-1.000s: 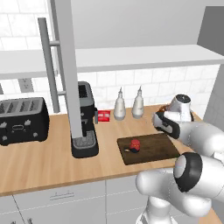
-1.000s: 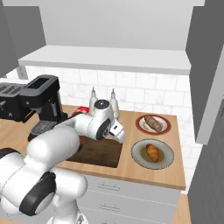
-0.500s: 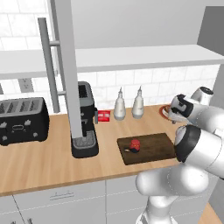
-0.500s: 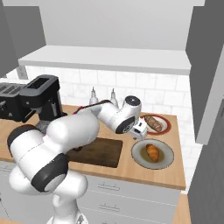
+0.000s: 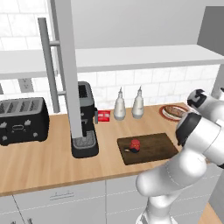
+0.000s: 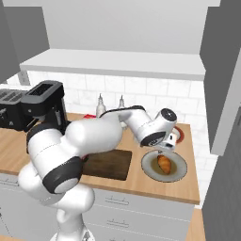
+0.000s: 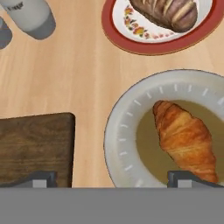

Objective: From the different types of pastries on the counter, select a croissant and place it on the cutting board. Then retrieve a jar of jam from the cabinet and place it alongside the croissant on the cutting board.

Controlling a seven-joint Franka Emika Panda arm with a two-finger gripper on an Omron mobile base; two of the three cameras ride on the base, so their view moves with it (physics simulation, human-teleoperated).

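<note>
Hand view, left to right: the board (image 7: pixel 35 146) is lying at lower left on the counter (image 7: pixel 83 83), two grey-based bottles (image 7: pixel 30 15) are standing at upper left, and the croissant (image 7: pixel 186 140) is resting on a pale plate (image 7: pixel 118 140) at lower right. A darker streaked pastry (image 7: pixel 168 11) is sitting on a red-rimmed plate (image 7: pixel 127 41) above it. The claw (image 7: pixel 111 177) is hanging above the gap between board and plate, spread as wide as it goes and gripping nothing; one tip is showing over the board, the other over the plate beside the croissant's lower end.

In the right base view the claw (image 6: pixel 170 141) is hovering just over the croissant's plate (image 6: pixel 149 167). In the left base view a small red jar (image 5: pixel 135 145) is already sitting on the board (image 5: pixel 157 146).

Procedure, as judged: the step in hand is approaching the croissant.
1. Shift the claw toward the croissant until its body is lying between the tips.
2. Rotate so the tips are closing across the narrow width, not along the length.
3. Descend while staying clear of the plate rim.
4. Close gently; the pastry is likely soft.

No writing is readable; the red box (image 5: pixel 103 116) by the wall is carrying a white label too small to read.
</note>
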